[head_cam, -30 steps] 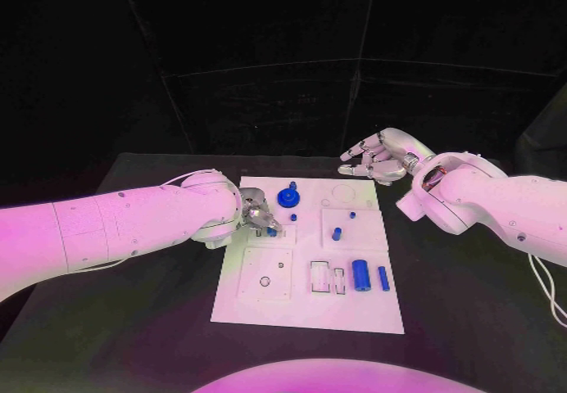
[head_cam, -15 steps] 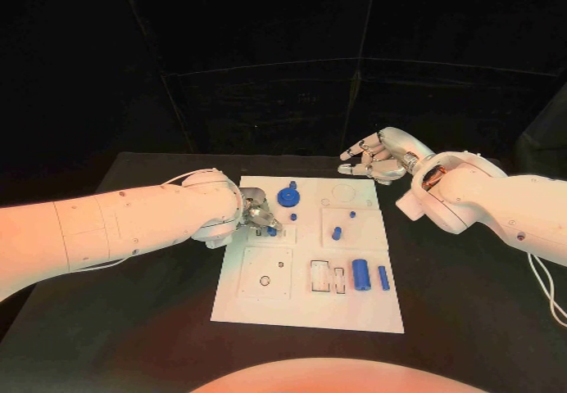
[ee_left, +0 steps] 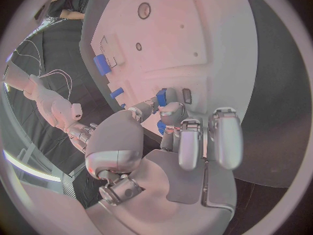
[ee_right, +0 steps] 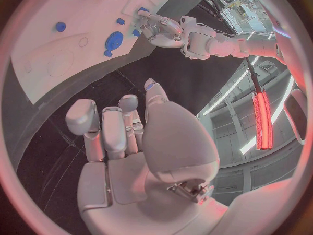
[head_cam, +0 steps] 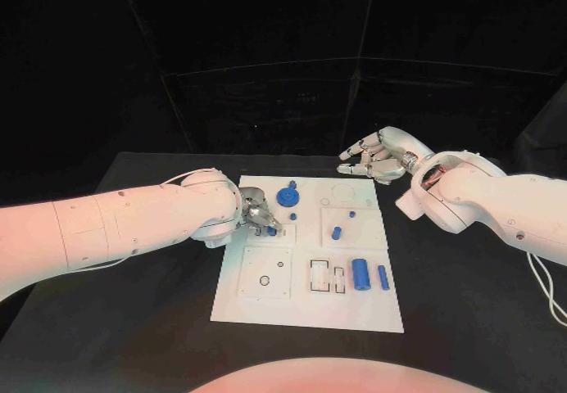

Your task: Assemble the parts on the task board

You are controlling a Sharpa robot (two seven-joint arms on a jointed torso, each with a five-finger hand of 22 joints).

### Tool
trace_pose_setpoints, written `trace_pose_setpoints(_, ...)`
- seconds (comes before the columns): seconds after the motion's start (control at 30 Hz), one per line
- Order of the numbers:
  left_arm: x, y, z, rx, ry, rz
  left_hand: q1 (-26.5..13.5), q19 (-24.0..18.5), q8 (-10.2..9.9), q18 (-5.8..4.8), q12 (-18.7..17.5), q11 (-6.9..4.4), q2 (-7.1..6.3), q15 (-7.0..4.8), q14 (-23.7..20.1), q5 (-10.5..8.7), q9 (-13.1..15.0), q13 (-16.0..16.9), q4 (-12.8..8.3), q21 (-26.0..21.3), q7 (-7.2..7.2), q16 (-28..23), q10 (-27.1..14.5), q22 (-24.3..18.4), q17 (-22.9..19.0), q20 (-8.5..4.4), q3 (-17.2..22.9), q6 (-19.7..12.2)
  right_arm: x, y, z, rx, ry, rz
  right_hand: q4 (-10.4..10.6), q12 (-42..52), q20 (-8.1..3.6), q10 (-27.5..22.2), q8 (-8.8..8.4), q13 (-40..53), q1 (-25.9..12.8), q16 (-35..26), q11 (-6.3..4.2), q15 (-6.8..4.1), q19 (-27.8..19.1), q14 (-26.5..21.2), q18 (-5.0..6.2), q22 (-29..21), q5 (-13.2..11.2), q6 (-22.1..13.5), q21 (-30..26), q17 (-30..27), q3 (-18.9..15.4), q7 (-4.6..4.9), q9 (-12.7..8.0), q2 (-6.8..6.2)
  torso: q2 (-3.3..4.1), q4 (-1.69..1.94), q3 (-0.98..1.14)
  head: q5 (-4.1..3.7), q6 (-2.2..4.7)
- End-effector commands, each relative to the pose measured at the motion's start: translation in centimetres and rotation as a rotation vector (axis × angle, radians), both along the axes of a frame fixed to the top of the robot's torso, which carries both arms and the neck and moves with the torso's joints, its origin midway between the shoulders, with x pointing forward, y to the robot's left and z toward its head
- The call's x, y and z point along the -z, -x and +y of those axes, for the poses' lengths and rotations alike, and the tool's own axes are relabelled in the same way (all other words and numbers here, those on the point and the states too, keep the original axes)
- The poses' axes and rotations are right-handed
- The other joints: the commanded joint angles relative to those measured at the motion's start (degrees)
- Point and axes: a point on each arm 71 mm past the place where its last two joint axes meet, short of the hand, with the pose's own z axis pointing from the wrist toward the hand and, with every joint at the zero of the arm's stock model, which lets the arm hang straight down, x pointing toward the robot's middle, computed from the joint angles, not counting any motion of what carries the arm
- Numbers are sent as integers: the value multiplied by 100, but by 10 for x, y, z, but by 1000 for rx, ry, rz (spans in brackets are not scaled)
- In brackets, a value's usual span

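Nothing moved: blue part (head_cam: 270, 231) between fingers (head_cam: 261, 219).

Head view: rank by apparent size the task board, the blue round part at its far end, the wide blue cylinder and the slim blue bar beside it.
1. Task board
2. Wide blue cylinder
3. Blue round part
4. Slim blue bar
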Motion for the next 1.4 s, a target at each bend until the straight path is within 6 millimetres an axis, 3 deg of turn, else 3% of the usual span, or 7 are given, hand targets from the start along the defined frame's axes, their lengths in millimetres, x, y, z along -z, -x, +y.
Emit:
trace_pose_setpoints(0.03,-1,1,-1,9,4,6,5,56,44,-90,26,-15,-37,-38,584,-43,-15,6,5,30,-16,19,44,133,1510,-47,-58,48,-1,0,1,-7,-1,-6,18,-4,-10,-6,33,-13,8,-24,7,-45,3,125,48,-2,27,-38,-32,1,-56,5,-7,37,1,0,2,3,-1)
trace_pose_setpoints(0.73,-7,2,3,5,11,-1,-137,60,70,-90,33,-22,-85,-45,584,-51,-92,3,169,25,-26,19,67,146,1510,-54,-483,77,-1,-1,1,-7,-1,-7,48,-5,-9,-9,37,-20,-20,-31,10,-44,2,125,49,-9,15,-41,-39,-2,-89,6,-7,37,-4,0,2,-12,8)
trace_pose_setpoints(0.9,-24,-5,5,0,27,-22,-291,-1,64,-61,-89,-22,-151,-33,584,-46,-149,-141,404,-85,-3,19,-31,17,1510,-53,-1028,22,-1,-1,0,-4,0,-8,58,-9,-9,-13,38,-27,-29,-39,10,-43,-4,124,51,-20,11,-42,-46,-9,-100,7,-8,37,-1,-4,0,-27,11)
trace_pose_setpoints(1.0,-40,-11,8,-7,41,-48,-310,-48,56,-37,-263,9,-285,-30,584,-399,-174,-358,514,-173,11,19,-159,-87,1510,-49,-1404,-49,-1,-1,-1,-1,0,-8,62,-17,-9,-18,38,-36,-32,-45,11,-43,-9,123,53,-29,9,-44,-52,-16,-104,7,-8,37,8,-21,-3,-26,16)
trace_pose_setpoints(1.1,-57,-19,12,-11,45,-66,-231,-98,2,-15,-503,41,-338,-11,584,-417,-212,-651,595,-262,52,19,-342,-191,1510,-40,-1675,-191,-1,-2,-1,2,1,-8,64,-20,-9,-21,38,-40,-34,-47,11,-43,-12,122,54,-34,9,-44,-54,-18,-106,7,-8,36,12,-30,2,-21,29)
trace_pose_setpoints(1.27,-77,-37,20,-10,31,-24,127,-200,-339,22,-776,187,-244,114,584,-415,-436,-998,700,-443,235,19,-595,-392,1510,46,-2037,-600,-1,-2,-1,3,2,-8,67,-37,-8,-33,37,-59,-36,-50,11,-42,-12,121,54,-34,7,-46,-55,-21,-111,8,-8,36,10,-12,-3,-14,37)
trace_pose_setpoints(1.4,-83,-54,27,-14,-12,-1,362,-214,-427,31,-796,230,-158,149,584,-413,-528,-1053,701,-475,273,19,-635,-417,1510,94,-2174,-596,-1,-3,0,0,2,-7,67,-37,-8,-33,37,-59,-36,-50,11,-42,-12,121,54,-34,7,-46,-55,-21,-111,8,-8,36,16,-23,-1,22,49)
